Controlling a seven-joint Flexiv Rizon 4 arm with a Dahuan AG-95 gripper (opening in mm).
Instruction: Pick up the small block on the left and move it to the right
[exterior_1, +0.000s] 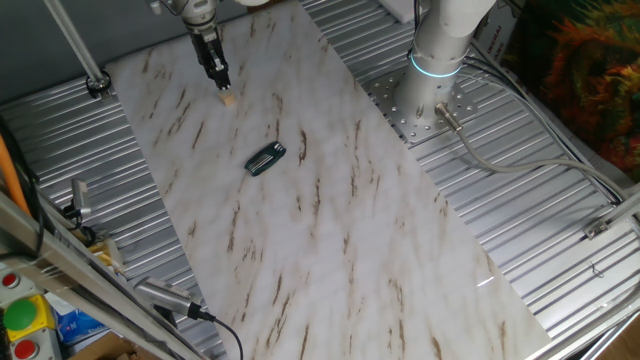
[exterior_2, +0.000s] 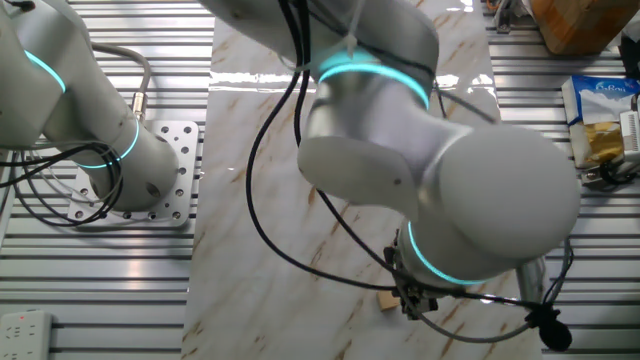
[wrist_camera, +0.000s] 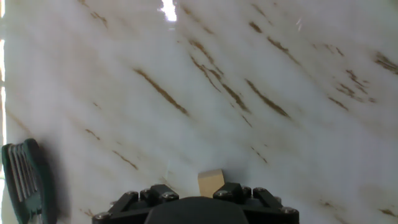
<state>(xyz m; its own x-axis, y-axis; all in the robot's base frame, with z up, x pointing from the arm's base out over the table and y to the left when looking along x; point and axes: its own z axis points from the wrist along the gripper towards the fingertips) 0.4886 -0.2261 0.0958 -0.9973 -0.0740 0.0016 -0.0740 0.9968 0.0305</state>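
**Gripper low beside the small block**

In one fixed view the gripper (exterior_1: 221, 80) hangs over the far left of the marble table (exterior_1: 330, 230), the small block (exterior_1: 228, 98) on the surface just beside its tips; a flat dark piece (exterior_1: 265, 159) lies nearer. The other fixed view shows the block (exterior_2: 386, 300) beside the fingers, the arm hiding much. The hand view shows the block (wrist_camera: 210, 182) ahead of the hand. The fingers are parted.

white marble-patterned tabletop (exterior_1: 330, 240) with brown streaks, ribbed metal surface (exterior_1: 540, 200) around it.
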